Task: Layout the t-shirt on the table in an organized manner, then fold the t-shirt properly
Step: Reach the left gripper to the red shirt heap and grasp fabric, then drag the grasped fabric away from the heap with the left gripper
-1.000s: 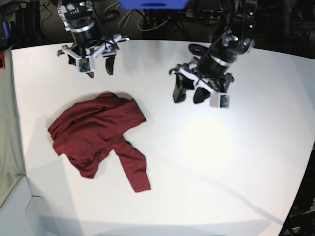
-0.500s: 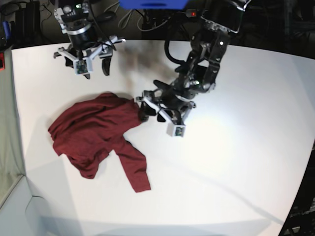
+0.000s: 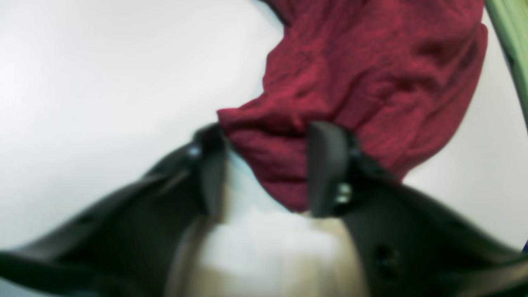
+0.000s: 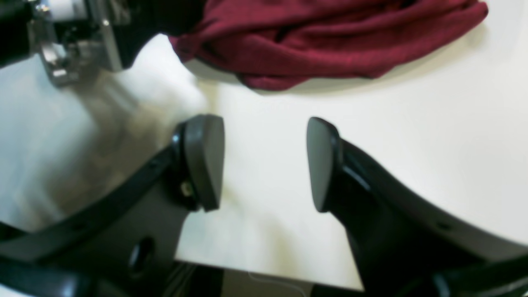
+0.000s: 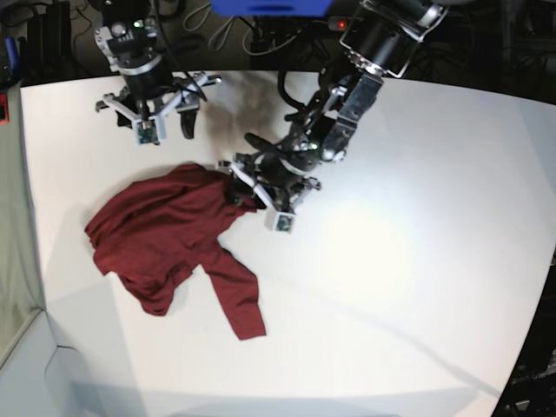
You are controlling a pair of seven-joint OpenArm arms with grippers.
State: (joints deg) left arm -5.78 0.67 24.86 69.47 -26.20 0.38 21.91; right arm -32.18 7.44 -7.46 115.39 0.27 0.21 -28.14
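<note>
Left gripper (image 5: 246, 196) moved from table (image 5: 417, 261) middle onto t-shirt (image 5: 165, 234) upper right edge since a second ago; jaws straddle cloth fold, not yet clamped. Right gripper (image 4: 264, 161) hovers near far left corner, jaws apart, empty. T-shirt crumpled on table's left half.

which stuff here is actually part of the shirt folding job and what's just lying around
Part of the job:
- t-shirt, crumpled on the table
- table
- left gripper, fingers either side of the shirt's edge
- right gripper, open over bare table

Just lying about:
- cables behind the table's far edge
- blue object at the top of the base view
</note>
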